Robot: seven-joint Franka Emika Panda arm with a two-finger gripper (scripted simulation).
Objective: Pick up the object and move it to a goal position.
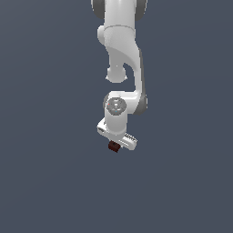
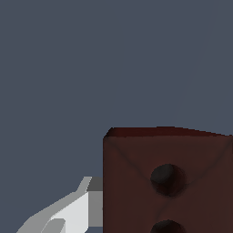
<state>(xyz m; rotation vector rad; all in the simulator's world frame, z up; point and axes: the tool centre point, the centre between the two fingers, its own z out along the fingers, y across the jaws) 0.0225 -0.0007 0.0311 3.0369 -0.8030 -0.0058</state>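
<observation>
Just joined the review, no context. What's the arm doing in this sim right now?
A single white Panda arm is working with a small dark reddish-brown block. The block sits right at the claw, apparently gripped. In the wrist view it fills the near field, dark dots showing on one face, one finger beside it. No goal marker is visible.

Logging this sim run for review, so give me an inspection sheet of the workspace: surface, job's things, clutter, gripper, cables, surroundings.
Surface: plain dark grey-blue ground, no markings.
Job's things: dark reddish-brown block at the gripper's lower end; two dark dots on the face toward the wrist camera.
Clutter: nothing seen.
Gripper: white gripper at the block; one finger beside it; closure cannot be told.
Cables: nothing seen.
Surroundings: uniform dark backdrop; goal marker not seen.
</observation>
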